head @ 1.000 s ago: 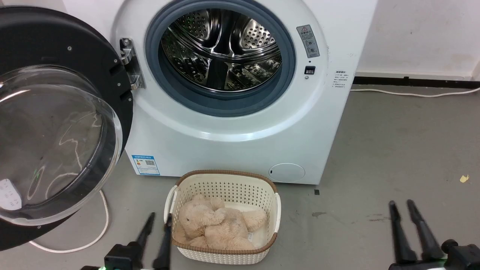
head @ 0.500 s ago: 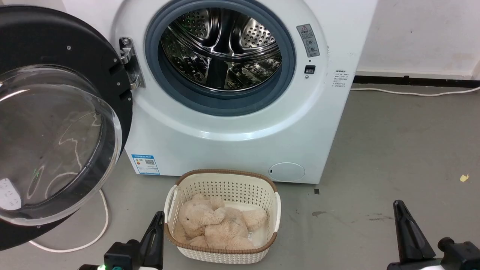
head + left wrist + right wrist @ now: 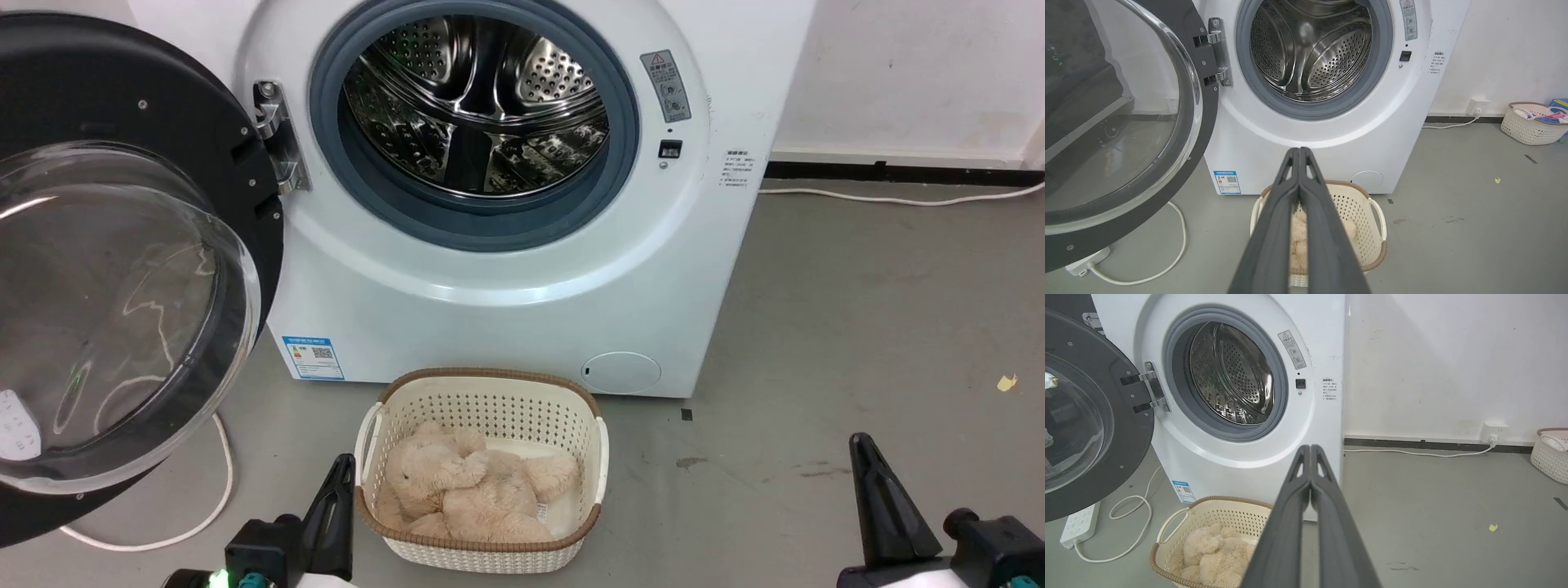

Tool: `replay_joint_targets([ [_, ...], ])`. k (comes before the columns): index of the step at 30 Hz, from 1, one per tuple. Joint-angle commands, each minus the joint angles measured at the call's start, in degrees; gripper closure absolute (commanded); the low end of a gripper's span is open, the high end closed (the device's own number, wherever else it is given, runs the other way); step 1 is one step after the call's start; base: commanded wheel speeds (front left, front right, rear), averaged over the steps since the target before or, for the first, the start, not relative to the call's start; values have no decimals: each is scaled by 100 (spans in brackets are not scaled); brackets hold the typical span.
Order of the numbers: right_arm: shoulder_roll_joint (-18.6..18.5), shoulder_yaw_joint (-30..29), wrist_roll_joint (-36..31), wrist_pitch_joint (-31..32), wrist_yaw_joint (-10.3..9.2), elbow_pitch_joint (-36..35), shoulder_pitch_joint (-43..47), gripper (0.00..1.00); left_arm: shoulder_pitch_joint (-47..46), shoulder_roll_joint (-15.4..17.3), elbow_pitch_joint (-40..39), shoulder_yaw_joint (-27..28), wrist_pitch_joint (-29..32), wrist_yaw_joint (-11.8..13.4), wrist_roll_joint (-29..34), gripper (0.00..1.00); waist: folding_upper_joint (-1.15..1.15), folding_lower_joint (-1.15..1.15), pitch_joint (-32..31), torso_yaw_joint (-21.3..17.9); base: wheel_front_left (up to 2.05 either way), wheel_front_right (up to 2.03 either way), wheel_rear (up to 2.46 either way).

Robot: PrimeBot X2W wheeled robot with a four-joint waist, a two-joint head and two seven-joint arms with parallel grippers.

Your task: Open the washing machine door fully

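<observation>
Left gripper (image 3: 344, 467) and right gripper (image 3: 858, 446) just closed, both empty, near the basket (image 3: 482, 380). Door (image 3: 122, 310) is wide open, so I reckon we're done.

- Rising from the bottom edge, right gripper (image 3: 1310, 448), fingers pressed together tip to tip.
- At left, washing machine door (image 3: 1126, 428) swung wide on its hinge (image 3: 1152, 388).
- Steel drum (image 3: 1229, 375) exposed inside grey rubber ring (image 3: 1229, 433).
- Below, cream basket (image 3: 1220, 498) with plush toy (image 3: 1212, 555) inside.
- Power strip (image 3: 1079, 522) on floor, far left.
</observation>
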Motion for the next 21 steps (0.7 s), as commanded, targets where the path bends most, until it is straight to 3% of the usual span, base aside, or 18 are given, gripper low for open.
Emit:
replay_joint_targets([
  [1, 1, 18, -67, 43, 1, 18, -112, 100, -91, -51, 12, 65, 23, -43, 84, 100, 0, 0, 3, -5, 0, 0, 0],
  [21, 3, 66, -203, 290, 1, 49, -245, 100, -180, -251, 23, 351, 185, -222, 373, 100, 0, 0, 31, -61, 0, 0, 0],
])
